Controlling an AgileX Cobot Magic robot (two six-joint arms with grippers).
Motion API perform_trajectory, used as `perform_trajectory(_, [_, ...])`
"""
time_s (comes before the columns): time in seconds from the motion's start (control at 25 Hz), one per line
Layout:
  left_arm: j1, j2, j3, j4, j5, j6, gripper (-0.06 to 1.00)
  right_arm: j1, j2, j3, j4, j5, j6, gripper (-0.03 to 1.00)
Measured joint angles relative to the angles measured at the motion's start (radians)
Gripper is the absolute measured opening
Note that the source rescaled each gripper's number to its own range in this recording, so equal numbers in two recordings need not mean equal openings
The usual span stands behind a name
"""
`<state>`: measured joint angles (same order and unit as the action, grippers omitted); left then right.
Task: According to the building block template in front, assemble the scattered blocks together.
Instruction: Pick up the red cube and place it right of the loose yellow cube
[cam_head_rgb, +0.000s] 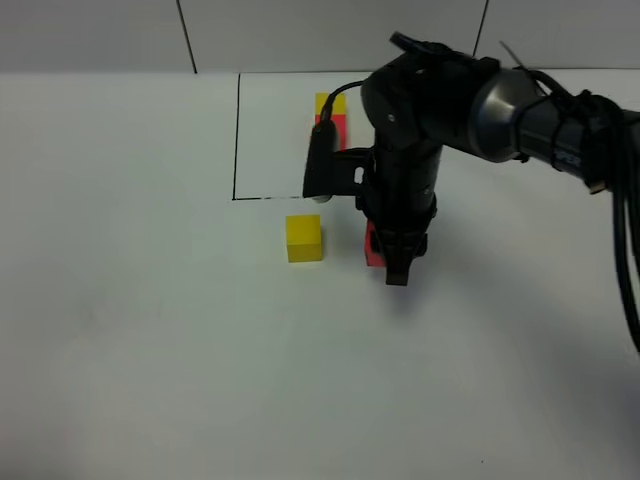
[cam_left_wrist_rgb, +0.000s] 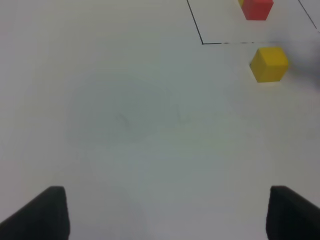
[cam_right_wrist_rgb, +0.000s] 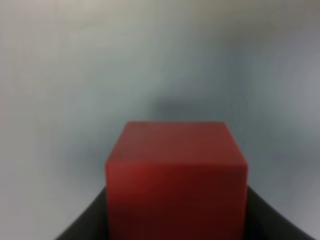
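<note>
The template, a yellow cube joined to a red cube, lies inside a thin black outline at the back, partly hidden by my right arm. It also shows in the left wrist view. The loose yellow cube sits on the table just in front of the outline and also shows in the left wrist view. My right gripper is shut on the loose red cube, right of the yellow one with a gap between. The red cube fills the right wrist view between dark fingers. My left gripper is open and empty over bare table.
The white table spreads around the cubes. The black outline's corner lies near the yellow cube. My right arm reaches in from the right over the outlined area.
</note>
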<state>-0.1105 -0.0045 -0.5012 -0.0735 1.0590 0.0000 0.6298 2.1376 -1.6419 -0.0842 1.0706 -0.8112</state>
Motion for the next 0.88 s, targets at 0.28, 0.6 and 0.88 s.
perform_trajectory(0.28, [0.0,0.0,0.0,0.0,0.0,0.0,0.71,0.022,0.099,-0.151,0.0,0.021,-0.069,0.02])
perform_trajectory(0.6, [0.0,0.0,0.0,0.0,0.0,0.0,0.71,0.016,0.179,-0.256,0.037,0.038,-0.135,0.02])
perform_trajectory(0.88, [0.0,0.0,0.0,0.0,0.0,0.0,0.71,-0.024,0.234,-0.273,0.108,0.04,-0.166,0.02])
